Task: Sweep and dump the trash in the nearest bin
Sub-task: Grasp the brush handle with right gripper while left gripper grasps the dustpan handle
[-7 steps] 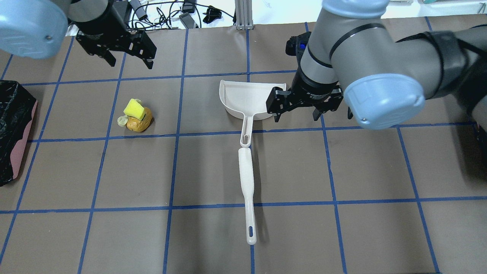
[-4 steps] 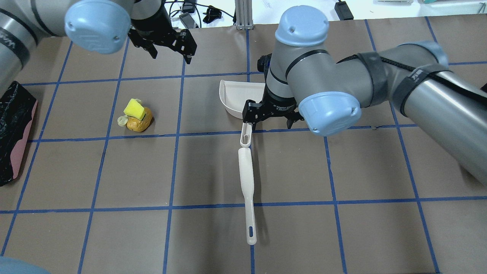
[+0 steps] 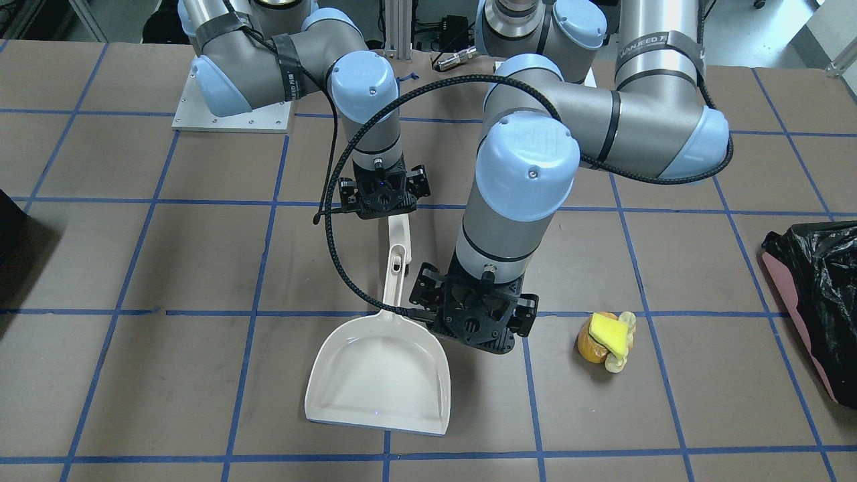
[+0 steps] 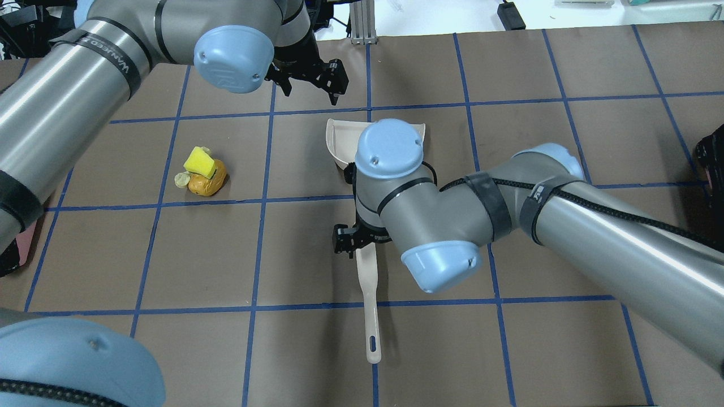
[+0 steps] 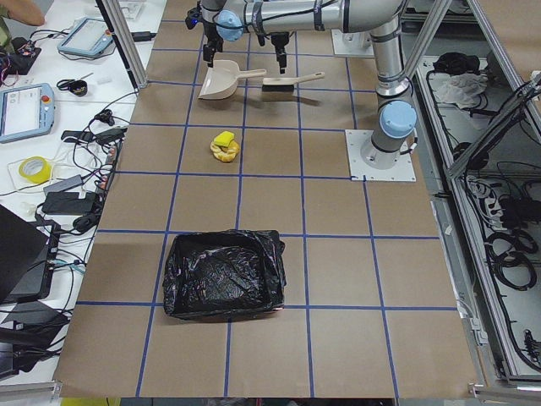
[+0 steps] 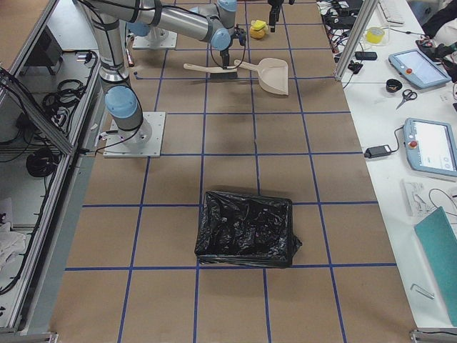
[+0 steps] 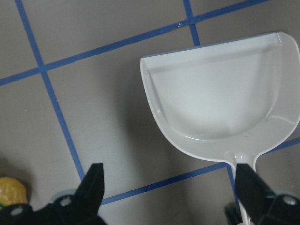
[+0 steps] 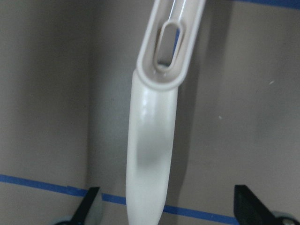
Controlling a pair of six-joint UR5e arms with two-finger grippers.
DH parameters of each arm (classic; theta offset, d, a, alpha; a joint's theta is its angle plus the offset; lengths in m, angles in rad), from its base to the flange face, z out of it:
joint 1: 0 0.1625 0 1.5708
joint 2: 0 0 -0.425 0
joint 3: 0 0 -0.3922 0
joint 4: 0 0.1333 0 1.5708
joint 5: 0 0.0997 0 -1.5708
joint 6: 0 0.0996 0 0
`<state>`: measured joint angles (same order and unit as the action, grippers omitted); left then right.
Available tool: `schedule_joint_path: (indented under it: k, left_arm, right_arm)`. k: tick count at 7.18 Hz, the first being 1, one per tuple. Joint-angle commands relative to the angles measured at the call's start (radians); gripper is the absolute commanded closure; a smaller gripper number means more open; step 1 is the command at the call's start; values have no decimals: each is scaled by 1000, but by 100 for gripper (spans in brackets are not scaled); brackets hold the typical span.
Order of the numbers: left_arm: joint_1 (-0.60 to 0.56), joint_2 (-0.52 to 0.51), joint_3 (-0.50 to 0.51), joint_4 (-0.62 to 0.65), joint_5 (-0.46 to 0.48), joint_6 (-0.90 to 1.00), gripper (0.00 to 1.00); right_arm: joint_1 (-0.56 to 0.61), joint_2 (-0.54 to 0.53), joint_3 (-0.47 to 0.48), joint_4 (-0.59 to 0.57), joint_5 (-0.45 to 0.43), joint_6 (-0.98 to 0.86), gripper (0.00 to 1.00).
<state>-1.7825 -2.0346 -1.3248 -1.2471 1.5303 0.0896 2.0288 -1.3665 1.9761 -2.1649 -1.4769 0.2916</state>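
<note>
The trash (image 4: 203,172), an orange lump under a yellow sponge wedge with pale scraps, sits on the counter (image 4: 169,254) on the robot's left side, between the white dustpan (image 4: 339,141) and the pink-sided, black-lined bin (image 3: 813,301). It lies well apart from both claws, off to their left. The left claw (image 3: 479,325) is the nearer one, hanging open above the counter just beside the dustpan's rear edge. The right claw (image 8: 171,204) is open too, its fingers (image 8: 90,208) straddling the hand brush (image 4: 369,282), whose long axis runs toward the robot in line with the dustpan's handle. The coming move probably calls for that claw to close across the brush
</note>
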Motion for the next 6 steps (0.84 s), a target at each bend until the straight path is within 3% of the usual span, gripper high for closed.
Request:
schedule_joint_path:
  k: [1, 4, 6]
  left_arm:
    - [-44, -47, -2, 8, -29, -16, 0]
    - [-124, -84, -71, 11, -27, -31, 0]
    - [-144, -85, -135, 9, -33, -37, 0]
  right_arm:
    - [28, -52, 88, -50, 1, 4, 0]
    - [114, -36, 113, -53, 12, 72, 3]
    - [122, -37, 125, -50, -6, 70, 18]
